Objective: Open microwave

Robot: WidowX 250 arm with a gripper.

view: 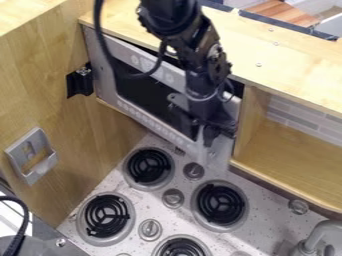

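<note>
The gripper (211, 136) hangs down in front of the right part of the silver microwave (155, 123), close to the door's right edge. Its tips are low, just above the stove. A dark window (143, 94) fills the middle of the microwave's front. A narrow dark gap runs between the top of that front and the wooden counter. Whether the door stands slightly ajar I cannot tell. The arm covers the upper right of the front and the place where a handle might be.
Below the microwave lies the speckled stove top (190, 231) with several black burners and knobs. A wooden wall (73, 140) with a metal holder (33, 155) stands at left. An open wooden shelf (294, 152) is at right, above a grey faucet (319, 237).
</note>
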